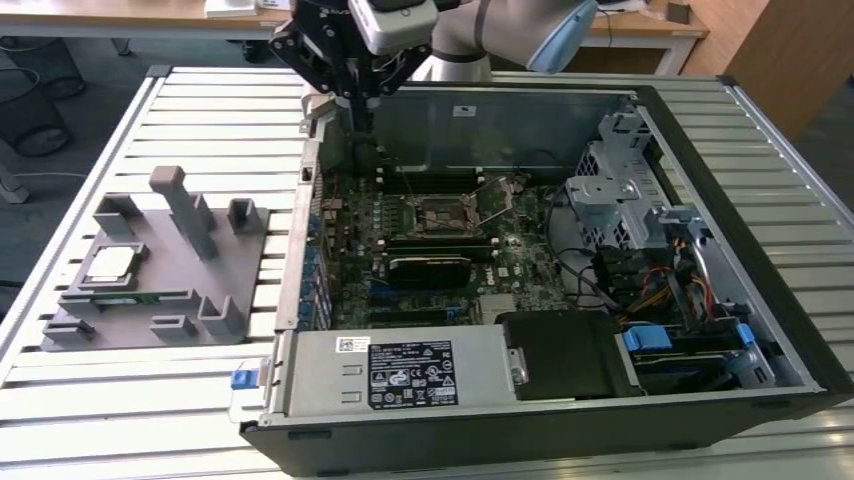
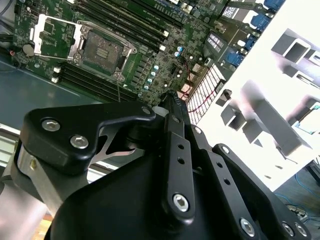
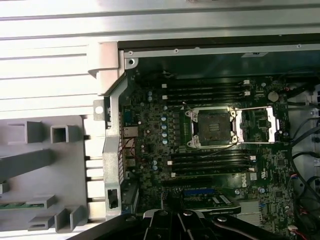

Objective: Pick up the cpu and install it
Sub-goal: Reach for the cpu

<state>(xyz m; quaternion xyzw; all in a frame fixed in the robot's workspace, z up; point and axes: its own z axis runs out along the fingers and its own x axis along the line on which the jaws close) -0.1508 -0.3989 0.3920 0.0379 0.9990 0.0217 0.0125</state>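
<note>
gripper [image 1: 360, 116] clenched on nothing, over a corner of the computer case [image 1: 534, 432]. cpu [image 1: 111, 264] lies on grey holder [image 1: 214, 275], table [image 1: 200, 110] edge at the exterior view's left.

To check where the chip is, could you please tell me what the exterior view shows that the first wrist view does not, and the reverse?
Exterior view: the cpu lying on the grey holder, and the power supply. First wrist view: a straight-down look at the hinged frame folded open beside the socket. Both: the empty socket, the motherboard, the grey holder and the gripper.
</note>
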